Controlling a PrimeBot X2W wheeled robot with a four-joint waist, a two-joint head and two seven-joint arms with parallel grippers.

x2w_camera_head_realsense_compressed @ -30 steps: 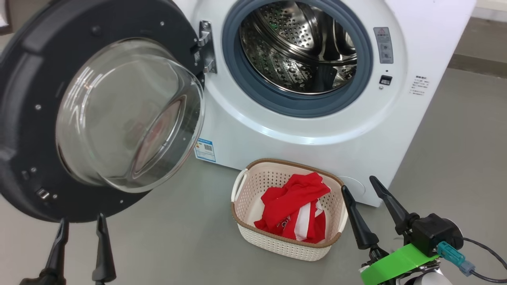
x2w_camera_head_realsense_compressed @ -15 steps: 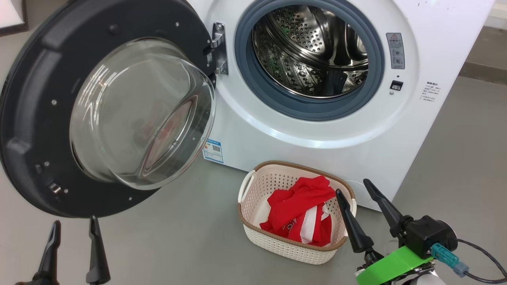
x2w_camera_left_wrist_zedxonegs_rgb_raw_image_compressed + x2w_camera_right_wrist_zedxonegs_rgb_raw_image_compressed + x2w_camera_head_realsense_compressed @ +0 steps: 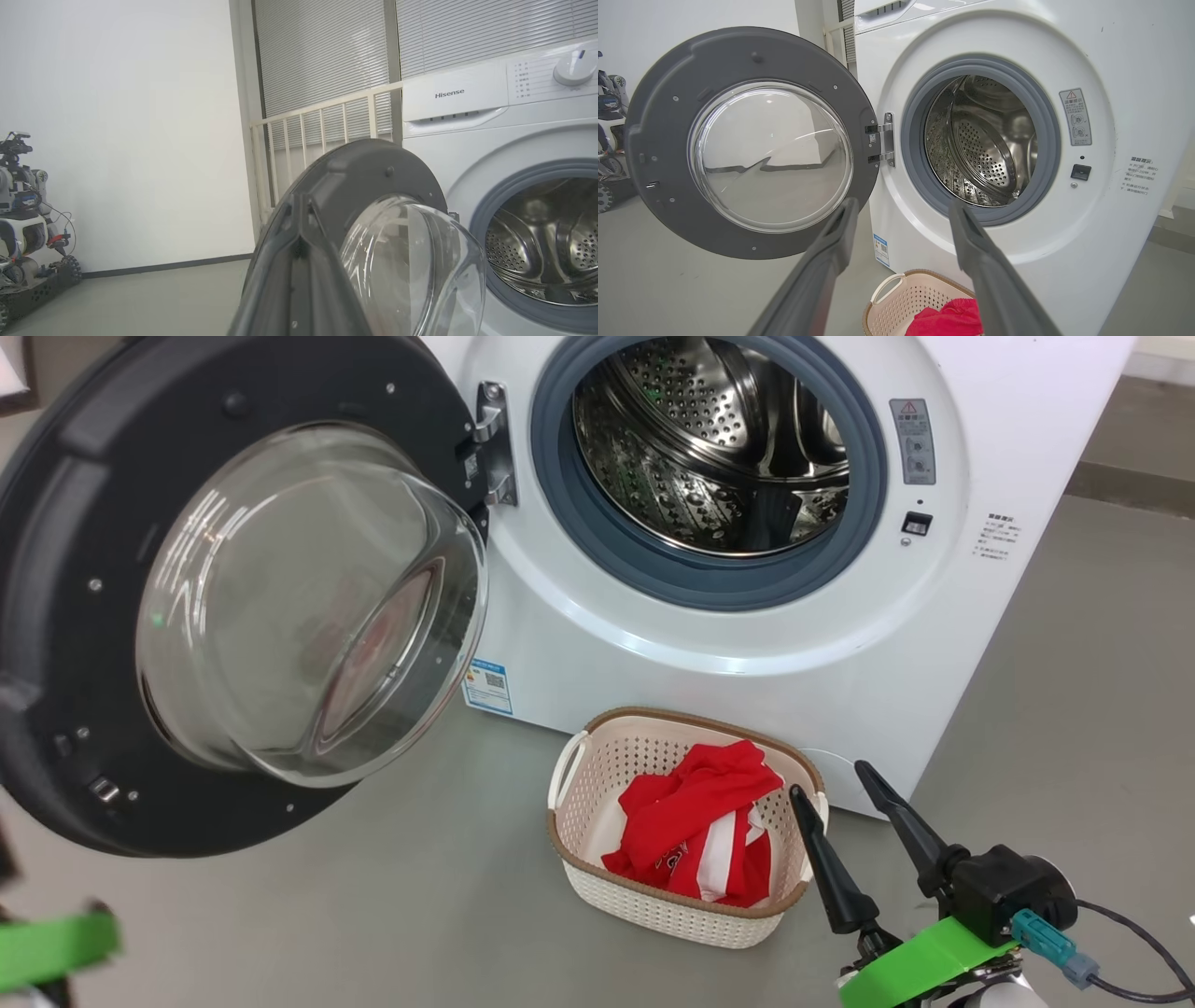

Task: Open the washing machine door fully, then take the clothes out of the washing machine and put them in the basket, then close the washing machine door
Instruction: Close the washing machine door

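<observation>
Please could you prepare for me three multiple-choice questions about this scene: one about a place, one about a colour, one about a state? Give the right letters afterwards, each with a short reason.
1. Where do the clothes lie?
A. on a shelf
B. in the basket
C. on the floor

2. What colour is the basket's rim?
A. blue
B. black
C. brown

3. In what state is the washing machine door?
A. shut
B. swung wide open
C. taken off

Answers:
1 B: the red fabric sits inside the cream perforated walls.
2 C: a brown woven-look band runs round the top.
3 B: it hangs on its hinge to the side, and the steel drum is exposed.
</observation>
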